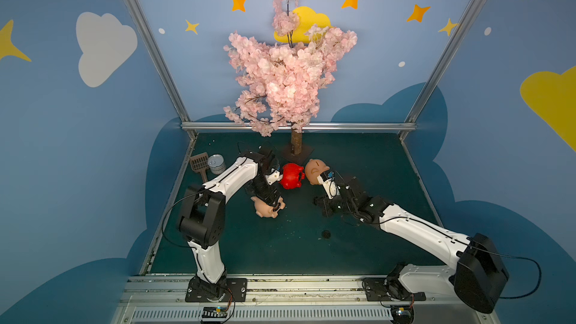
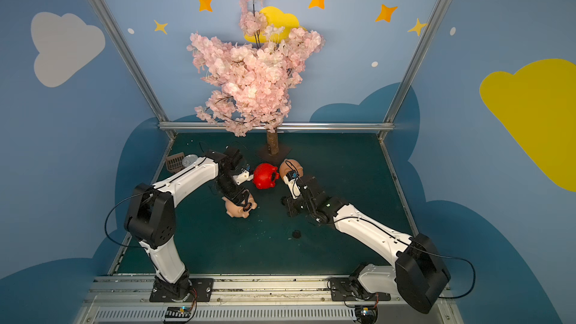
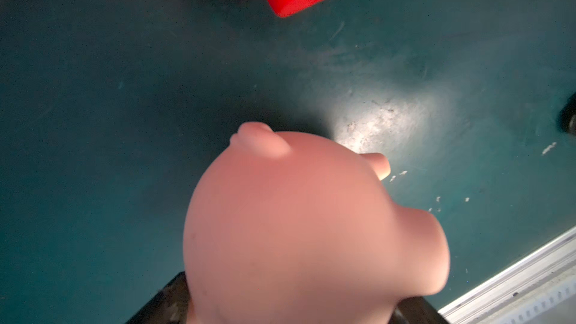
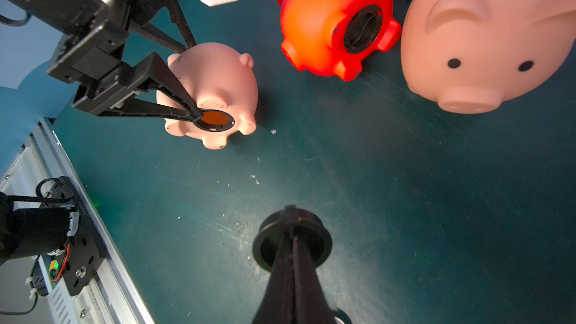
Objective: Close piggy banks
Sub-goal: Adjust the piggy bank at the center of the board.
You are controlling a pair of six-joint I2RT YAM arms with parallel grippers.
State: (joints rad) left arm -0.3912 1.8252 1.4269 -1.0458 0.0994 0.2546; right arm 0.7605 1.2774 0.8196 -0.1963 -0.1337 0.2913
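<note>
Small pink pig [image 4: 218, 79] lay tipped on its side on the surface [image 4: 405, 197], at 9 o'clock from the right gripper [image 4: 291, 211] and near it. Its open belly hole faced about 3 o'clock, toward that gripper. Snout end was unclear from above, so the long axis was not settled. Left gripper [image 4: 194, 82] stood spread wide astride the pig, one finger at the hole's rim, one at the back; could not tell whether it was pinching yet. Right gripper was pressed together on a black round plug [image 4: 268, 244], clear of the pig. Judged the right arm the one to carry the plug toward 9 o'clock. Red pig [image 4: 314, 26] lay at 10 o'clock with its belly already plugged, and the big pink pig [image 4: 486, 42] stood upright at 12.
</note>
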